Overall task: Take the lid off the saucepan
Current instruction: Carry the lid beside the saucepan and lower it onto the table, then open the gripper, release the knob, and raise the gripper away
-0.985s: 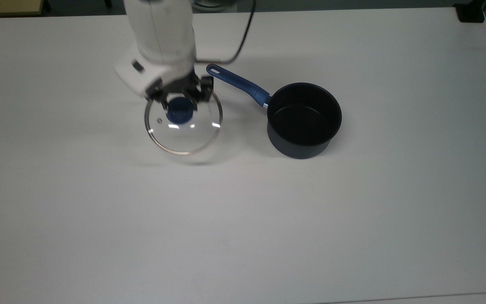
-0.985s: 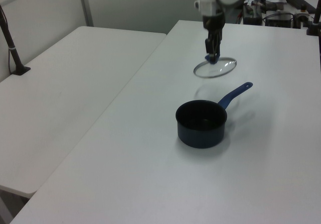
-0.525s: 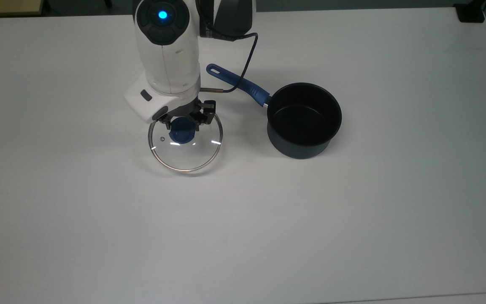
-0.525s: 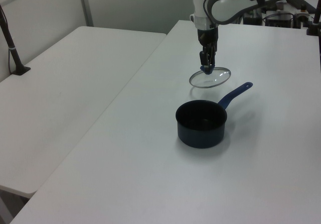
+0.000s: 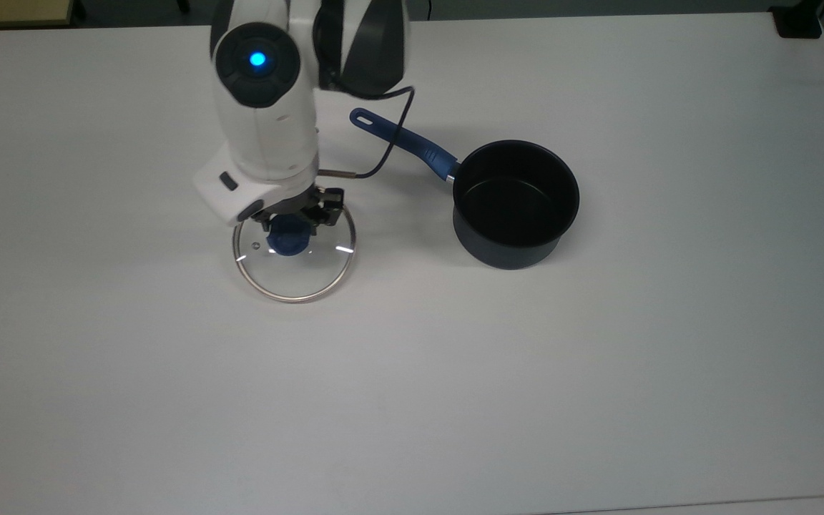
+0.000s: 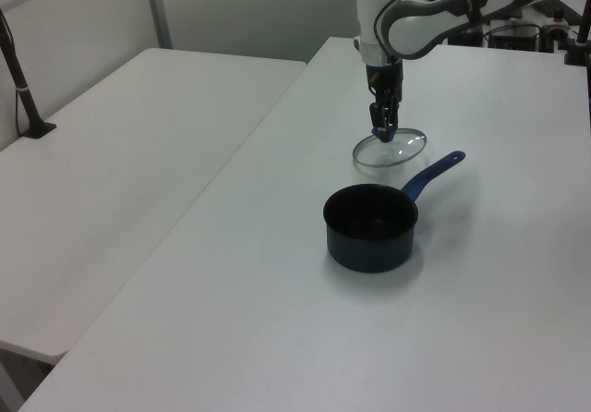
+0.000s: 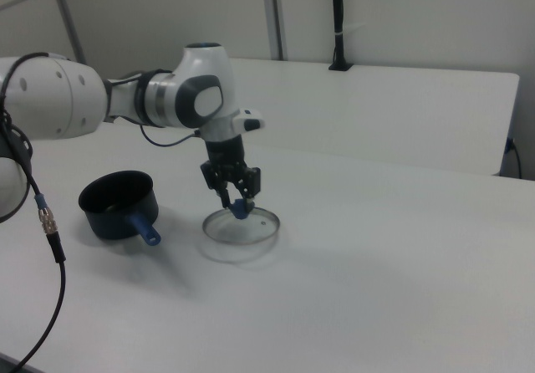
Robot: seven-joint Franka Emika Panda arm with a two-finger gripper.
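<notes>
Meanwhile, the lid (image 5: 294,262) was held by its knob (image 5: 289,239) in the closed gripper (image 5: 292,220), at nine o'clock from the saucepan (image 5: 516,204).

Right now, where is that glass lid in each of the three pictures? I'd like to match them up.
Top view: the lid lies left of centre, on the table just below the gripper.
Left view: the lid sits upper right of centre, behind the saucepan.
Right view: the lid sits near the centre, to the right view's right of the saucepan.
Shared landmark: the saucepan's blue handle points toward the lid.
</notes>
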